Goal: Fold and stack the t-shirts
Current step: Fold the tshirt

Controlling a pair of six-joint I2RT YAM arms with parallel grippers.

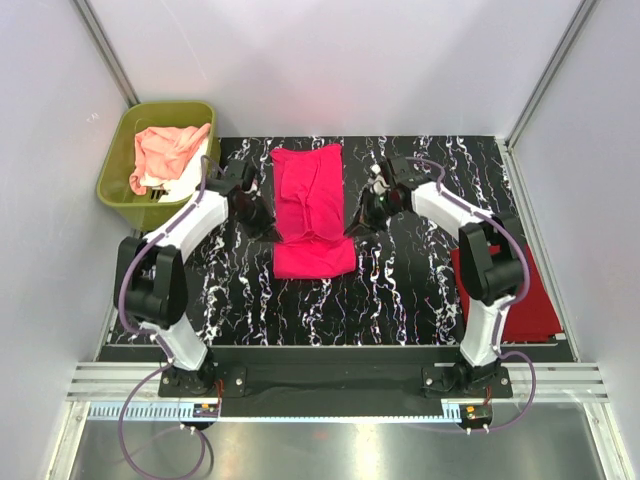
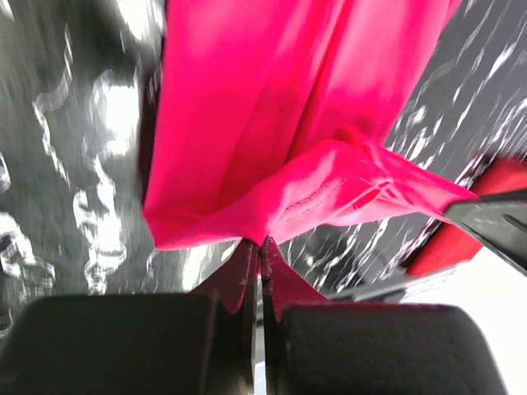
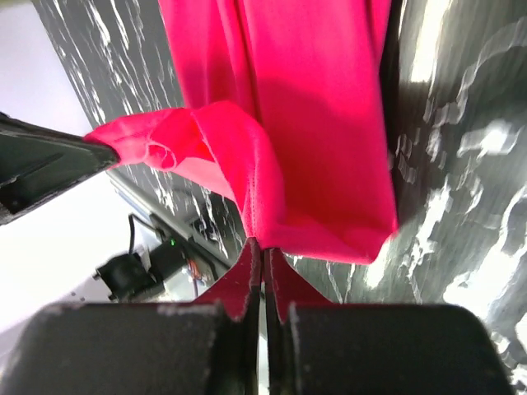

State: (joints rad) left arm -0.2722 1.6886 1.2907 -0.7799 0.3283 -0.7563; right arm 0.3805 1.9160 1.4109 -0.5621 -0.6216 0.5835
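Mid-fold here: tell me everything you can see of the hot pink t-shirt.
The hot pink t-shirt is soft, plain cloth, folded into a long creased strip. It lies in the middle of the black marbled table, running away from the arms. The left pincer and right pincer are each shut on one side edge, lifting it slightly. A stitched hem shows there.

Left hand [image 2: 260, 243] tight on edge of hot pink t-shirt [image 2: 272, 123], over black marbled table [image 2: 74, 164].

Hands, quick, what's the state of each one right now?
Left hand: closed, pinching an edge of the hot pink t-shirt.
Right hand: closed, pinching the same t-shirt.
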